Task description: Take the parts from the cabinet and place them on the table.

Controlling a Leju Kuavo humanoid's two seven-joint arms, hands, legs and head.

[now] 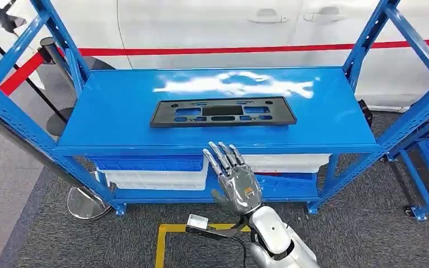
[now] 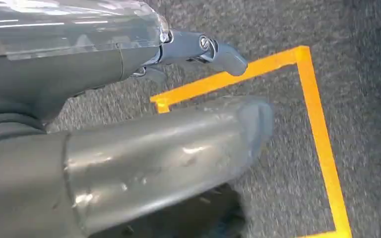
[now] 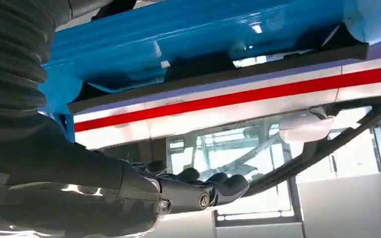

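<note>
Lying on blue table [image 1: 117,111]: 1 black part [image 1: 222,111]; right hand [image 1: 236,181] fingers [image 1: 222,157] released, left hand [image 2: 129,119] fingers can't tell.

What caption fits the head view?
Right hand raised, fingers apart, before blue shelf bearing a black plastic part.

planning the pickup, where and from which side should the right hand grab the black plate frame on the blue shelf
Probably the near long edge of the black frame, from the robot's side: it lies flat with that edge facing the right hand, which hovers empty just in front. The cutouts leave thin bars fingers could hook.

Left hand [image 2: 129,148] above yellow floor tape [image 2: 317,124]
</note>
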